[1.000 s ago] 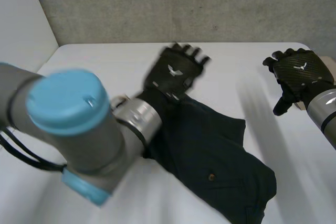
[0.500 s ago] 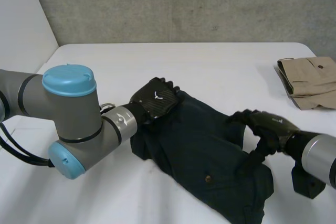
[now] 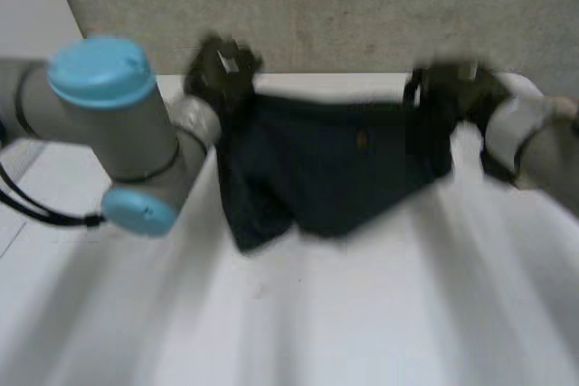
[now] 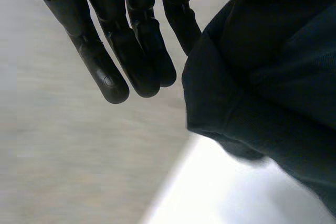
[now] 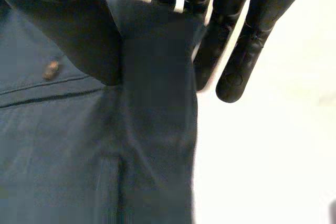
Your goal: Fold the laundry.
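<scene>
Step in hand, as judged: the dark garment [image 3: 326,160] hangs by its top edge over the white table [image 3: 271,332], stretched between left hand [image 3: 222,65] and right hand [image 3: 443,88]; next it must be lowered flat and square. The right wrist view adds the grip: thumb pinching the edge against straight fingers [image 5: 239,61], near a button [image 5: 51,70]. In the left wrist view, straight fingers [image 4: 134,51] stand bare, cloth apparently pinched at the thumb side.

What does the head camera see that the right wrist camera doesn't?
Only the head view: the left hand at one top corner, the whole dark cloth stretched between both hands, before a grey wall. Only the right wrist view: the right hand pinching the cloth's edge between thumb and fingers. Both: the right hand, the cloth, its button, the white table.
</scene>
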Robot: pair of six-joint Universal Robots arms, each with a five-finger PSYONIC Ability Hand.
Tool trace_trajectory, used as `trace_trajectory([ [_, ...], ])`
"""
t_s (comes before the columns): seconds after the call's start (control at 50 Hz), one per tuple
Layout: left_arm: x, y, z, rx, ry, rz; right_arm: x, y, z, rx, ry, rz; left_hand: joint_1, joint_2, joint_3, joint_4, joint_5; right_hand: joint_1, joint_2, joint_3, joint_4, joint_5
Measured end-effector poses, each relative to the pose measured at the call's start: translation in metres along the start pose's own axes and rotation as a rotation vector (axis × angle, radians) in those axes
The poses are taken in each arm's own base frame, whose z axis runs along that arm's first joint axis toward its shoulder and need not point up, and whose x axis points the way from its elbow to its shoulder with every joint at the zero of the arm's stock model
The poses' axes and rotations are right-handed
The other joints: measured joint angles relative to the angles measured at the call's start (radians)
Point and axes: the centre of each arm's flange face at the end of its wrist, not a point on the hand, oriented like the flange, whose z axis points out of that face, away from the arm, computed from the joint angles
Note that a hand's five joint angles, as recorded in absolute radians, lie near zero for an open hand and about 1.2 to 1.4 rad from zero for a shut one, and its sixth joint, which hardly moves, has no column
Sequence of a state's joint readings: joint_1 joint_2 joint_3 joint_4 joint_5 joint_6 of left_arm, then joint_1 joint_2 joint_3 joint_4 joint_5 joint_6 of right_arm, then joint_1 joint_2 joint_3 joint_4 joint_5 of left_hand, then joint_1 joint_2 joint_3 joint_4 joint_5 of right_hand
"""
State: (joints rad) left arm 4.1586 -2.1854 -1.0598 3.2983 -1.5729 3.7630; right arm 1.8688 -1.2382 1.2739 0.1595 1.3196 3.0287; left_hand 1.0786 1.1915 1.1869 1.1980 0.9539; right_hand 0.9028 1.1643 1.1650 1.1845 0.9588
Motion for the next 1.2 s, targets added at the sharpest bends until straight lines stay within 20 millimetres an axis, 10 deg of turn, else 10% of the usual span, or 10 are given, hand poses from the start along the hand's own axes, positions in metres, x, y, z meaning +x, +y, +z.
trace_trajectory([
  [0.14,-0.062,-0.065,-0.01,0.193,-0.334,-0.162,-0.041,-0.106,0.0,0.391,0.067,-0.277,0.011,0.003,0.0,0.0,0.005,0.0,0.009,0.016,0.0,0.015],
  [0.22,-0.055,-0.072,-0.04,0.201,-0.321,-0.232,-0.071,-0.112,-0.007,0.464,0.031,-0.354,0.015,0.005,0.002,0.0,0.023,0.048,0.009,0.016,0.0,0.026],
  [0.42,0.026,0.005,-0.116,-0.121,-0.067,-0.35,-0.108,-0.006,-0.003,0.196,-0.117,-0.431,0.01,-0.05,-0.042,-0.052,0.006,0.048,0.017,0.016,0.004,0.026],
  [0.62,0.059,0.04,-0.168,-0.455,0.095,-0.448,-0.107,0.065,0.001,-0.022,-0.147,-0.456,-0.714,-0.842,-0.836,-0.853,-0.79,0.061,0.017,0.016,0.004,0.026],
  [0.9,-0.026,0.004,-0.08,-0.201,-0.057,-0.425,-0.114,0.048,-0.031,0.089,-0.251,-0.568,-0.776,-0.902,-0.898,-0.911,-0.854,0.061,0.017,0.016,0.004,0.026],
  [1.2,0.047,0.051,-0.017,-0.004,0.46,-0.174,-0.12,0.014,-0.078,0.284,-0.285,-0.591,-0.706,-0.828,-0.833,-0.843,-0.773,0.061,0.017,0.016,0.004,0.026],
])
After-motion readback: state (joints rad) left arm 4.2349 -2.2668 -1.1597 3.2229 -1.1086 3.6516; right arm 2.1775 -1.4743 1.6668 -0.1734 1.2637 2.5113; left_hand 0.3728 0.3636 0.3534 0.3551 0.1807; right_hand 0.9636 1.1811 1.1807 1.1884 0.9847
